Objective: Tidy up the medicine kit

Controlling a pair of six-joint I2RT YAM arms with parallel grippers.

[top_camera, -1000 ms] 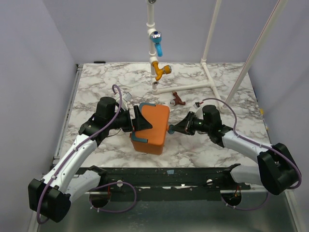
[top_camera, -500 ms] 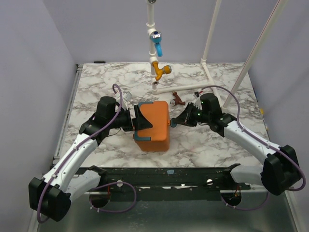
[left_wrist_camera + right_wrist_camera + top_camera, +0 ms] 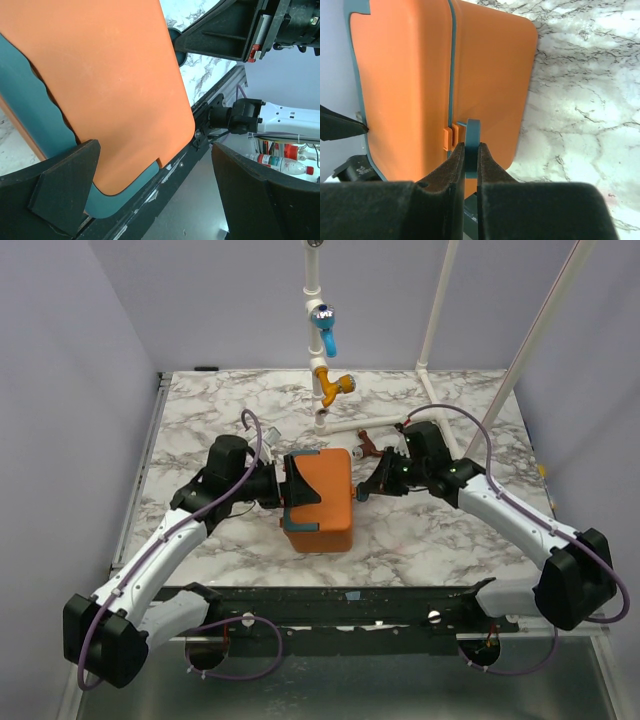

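The medicine kit (image 3: 328,498), an orange box with teal trim, stands closed on the marble table (image 3: 200,410) between my two arms. My right gripper (image 3: 359,492) is shut on the kit's teal handle (image 3: 472,131), which sticks out from the seam between lid and body (image 3: 490,75). My left gripper (image 3: 303,502) is open wide around the kit's left end. In the left wrist view the orange lid (image 3: 110,75) lies close to one finger (image 3: 65,190), while the other finger (image 3: 265,195) stands well apart from it.
A small red-brown piece (image 3: 368,446) lies on the table behind the kit. A white pipe frame (image 3: 432,340) with a blue fitting (image 3: 326,328) and an orange fitting (image 3: 334,385) rises at the back. The black rail (image 3: 340,605) runs along the near edge.
My right gripper has swung toward the back with the handle in it, turning the kit from a slant to nearly square. The left gripper shifted slightly right with it, still open.
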